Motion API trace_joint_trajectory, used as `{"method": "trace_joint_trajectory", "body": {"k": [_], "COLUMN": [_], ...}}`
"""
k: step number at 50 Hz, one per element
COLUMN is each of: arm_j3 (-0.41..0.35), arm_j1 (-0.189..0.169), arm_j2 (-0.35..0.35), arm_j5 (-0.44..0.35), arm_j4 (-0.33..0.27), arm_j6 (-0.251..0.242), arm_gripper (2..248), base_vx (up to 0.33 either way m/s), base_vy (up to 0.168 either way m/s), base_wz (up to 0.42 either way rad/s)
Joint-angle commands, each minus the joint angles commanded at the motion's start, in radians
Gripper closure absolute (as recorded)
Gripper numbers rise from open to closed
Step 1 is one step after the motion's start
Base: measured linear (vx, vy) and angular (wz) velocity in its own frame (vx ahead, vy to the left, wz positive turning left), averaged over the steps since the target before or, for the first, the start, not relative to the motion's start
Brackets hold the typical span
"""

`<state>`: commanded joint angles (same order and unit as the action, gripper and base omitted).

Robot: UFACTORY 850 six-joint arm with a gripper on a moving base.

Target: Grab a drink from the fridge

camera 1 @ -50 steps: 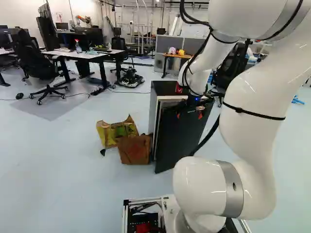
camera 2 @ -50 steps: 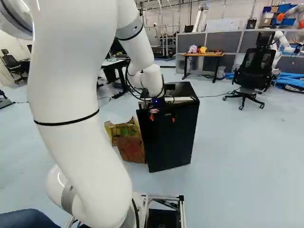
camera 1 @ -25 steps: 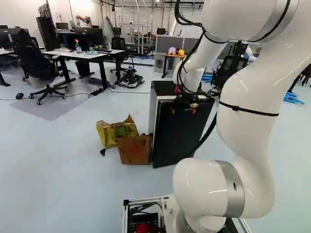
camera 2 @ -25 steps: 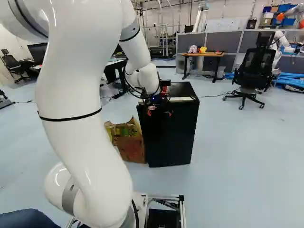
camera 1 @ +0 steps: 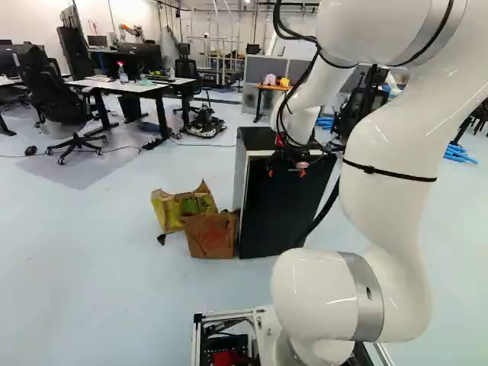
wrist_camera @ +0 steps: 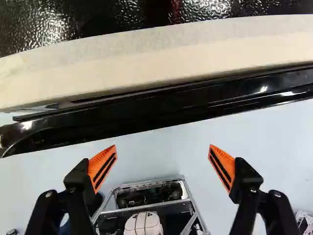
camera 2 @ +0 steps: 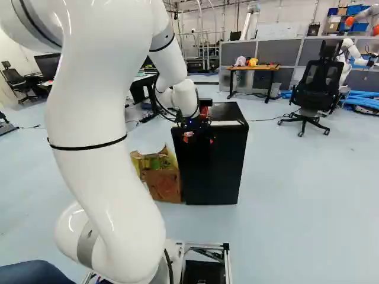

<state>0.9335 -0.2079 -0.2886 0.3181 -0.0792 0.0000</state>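
Black, box-shaped fridge point(camera 2: 234, 142), compact, standing upright on the pale blue-grey floor point(camera 1: 114, 252). Sits at the middle of the left base view, just right of middle in the right base view. Left side panel pale grey, visible in the left base view. Top black, glossy, pebbled in texture. Cream-coloured band along the top's front edge, seen close in the wrist view. Front: plain black door point(camera 1: 278, 217), tall, flat-faced, turned toward the base. Door's upper edge glossy black, running alongside the cream band with a narrow dark seam between. Door shut or very nearly; cannot tell which.
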Motion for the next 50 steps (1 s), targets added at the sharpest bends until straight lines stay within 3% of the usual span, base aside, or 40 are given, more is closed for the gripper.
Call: {"method": "trace_joint_trajectory", "body": {"k": [33,50], "arm_j3": [0.000,0.000], "arm_j1": [0.000,0.000], "arm_j2": [0.000,0.000], "arm_j5": [-0.105,-0.114], "arm_j4": [0.023,0.027], "arm_j6": [0.000,0.000], "arm_gripper": [3,3], "base_vx": [0.000,0.000], "base_vy": [0.000,0.000], "base_wz": [0.000,0.000]}}
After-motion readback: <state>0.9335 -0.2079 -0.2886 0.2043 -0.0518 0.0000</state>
